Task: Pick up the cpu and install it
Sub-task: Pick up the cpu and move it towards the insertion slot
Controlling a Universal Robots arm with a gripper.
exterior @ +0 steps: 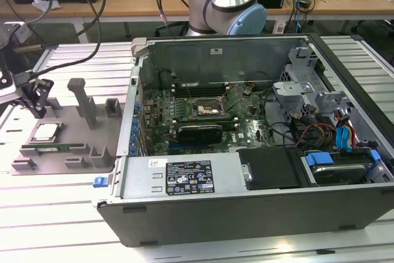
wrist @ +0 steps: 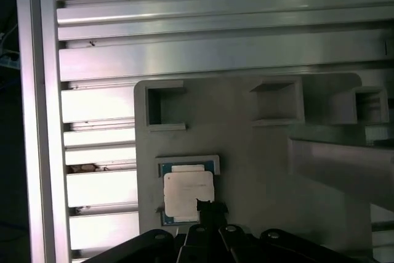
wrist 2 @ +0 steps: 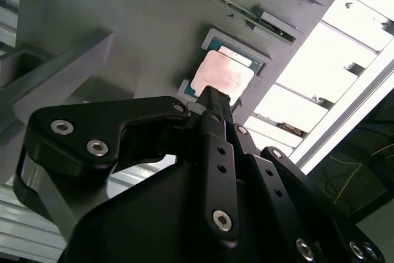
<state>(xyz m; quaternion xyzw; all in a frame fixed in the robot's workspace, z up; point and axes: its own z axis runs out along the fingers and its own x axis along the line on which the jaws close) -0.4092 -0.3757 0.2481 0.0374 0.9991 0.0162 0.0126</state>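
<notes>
The cpu (exterior: pixel 46 132) is a small square chip with a silvery top. It lies flat in a shallow pocket of the grey parts holder (exterior: pixel 92 146), at the exterior view's left. My gripper (exterior: pixel 34 106) hangs just above the holder, close over the chip and a little off its centre. In both wrist views the gripper tip (wrist 2: pixel 215 98) (wrist: pixel 206 206) points at one edge of the cpu (wrist 2: pixel 226 73) (wrist: pixel 186 192). Nothing is lifted. The open computer case (exterior: pixel 184 180) lies at the exterior view's right, its bare processor socket (exterior: pixel 206 108) on the green motherboard.
Grey posts (exterior: pixel 83 100) rise from the holder near the gripper. A long green memory stick (exterior: pixel 55 148) sits in a slot beside the chip. Inside the case are a black card (exterior: pixel 200 130), cables (exterior: pixel 320 130) and a drive bay. The arm's base (exterior: pixel 225 10) stands behind the case.
</notes>
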